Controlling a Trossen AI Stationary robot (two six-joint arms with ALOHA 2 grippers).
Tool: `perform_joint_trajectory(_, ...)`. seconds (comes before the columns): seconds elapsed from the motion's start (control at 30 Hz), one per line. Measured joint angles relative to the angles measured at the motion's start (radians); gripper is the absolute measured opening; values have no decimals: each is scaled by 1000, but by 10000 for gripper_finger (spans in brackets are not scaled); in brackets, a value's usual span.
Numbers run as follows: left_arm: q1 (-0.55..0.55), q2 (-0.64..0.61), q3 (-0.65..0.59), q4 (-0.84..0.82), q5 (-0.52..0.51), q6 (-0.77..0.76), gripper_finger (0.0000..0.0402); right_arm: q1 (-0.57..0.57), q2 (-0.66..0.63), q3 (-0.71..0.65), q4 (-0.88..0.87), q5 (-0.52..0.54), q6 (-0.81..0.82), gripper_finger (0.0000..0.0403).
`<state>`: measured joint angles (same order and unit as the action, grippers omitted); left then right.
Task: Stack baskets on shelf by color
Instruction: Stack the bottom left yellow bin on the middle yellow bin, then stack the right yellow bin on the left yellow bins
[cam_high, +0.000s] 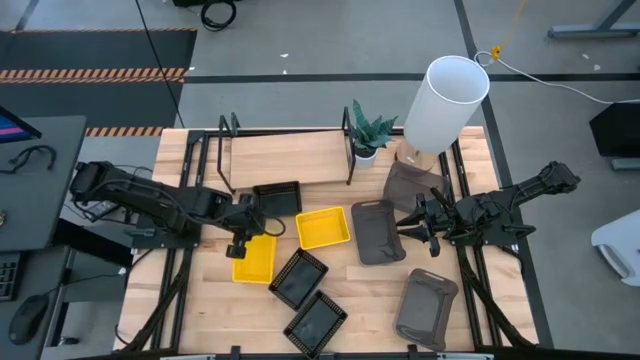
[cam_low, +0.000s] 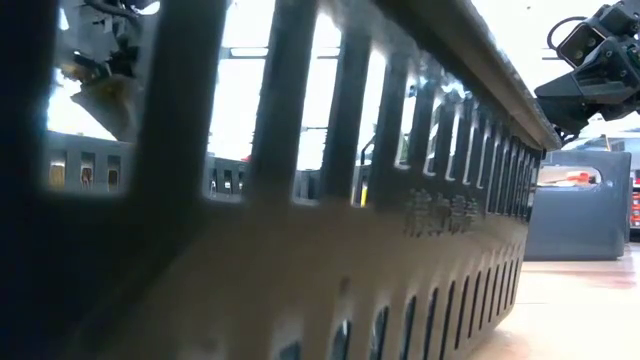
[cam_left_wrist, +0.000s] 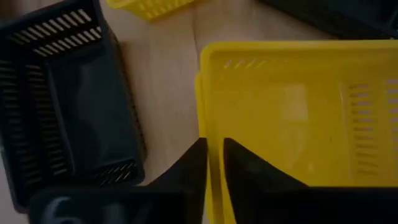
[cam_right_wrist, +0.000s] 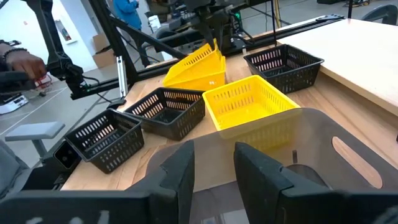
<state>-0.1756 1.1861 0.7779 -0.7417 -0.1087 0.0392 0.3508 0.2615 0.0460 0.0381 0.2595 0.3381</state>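
Observation:
My left gripper (cam_high: 240, 243) is shut on the back wall of a yellow basket (cam_high: 254, 260). In the left wrist view its fingers (cam_left_wrist: 190, 167) stand either side of that wall (cam_left_wrist: 298, 106). The right wrist view shows this basket (cam_right_wrist: 198, 67) tilted, one edge raised. A second yellow basket (cam_high: 323, 228) lies flat at mid-table. My right gripper (cam_high: 412, 228) hovers by the right rim of a dark grey basket (cam_high: 375, 232). Two more grey baskets (cam_high: 426, 308) (cam_high: 412, 185) lie on the right. Three black baskets (cam_high: 277, 198) (cam_high: 298, 277) (cam_high: 316, 322) lie around the middle. The shelf (cam_high: 285, 160) stands at the back.
A white lamp (cam_high: 445, 103) and a small potted plant (cam_high: 367, 132) stand at the shelf's right end. A black basket wall (cam_low: 300, 250) fills most of the low view. A person's hand (cam_right_wrist: 22, 62) shows beyond the table.

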Motion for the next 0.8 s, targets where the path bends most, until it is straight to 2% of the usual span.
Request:
perform_joint_trajectory(0.27,-2,5,13,17,-43,-13,166,0,0,0,16,0,0,119)
perform_joint_trajectory(0.4,0,5,49,23,-82,-48,196,0,0,0,15,0,0,119)
perform_joint_trajectory(0.53,1,5,63,94,-103,-114,197,0,0,0,18,0,0,119)
perform_joint_trajectory(0.7,1,35,24,45,-146,-163,171,0,0,0,18,0,0,119)
perform_joint_trajectory(0.8,-6,73,-20,72,-143,-198,155,0,0,0,21,0,0,119)
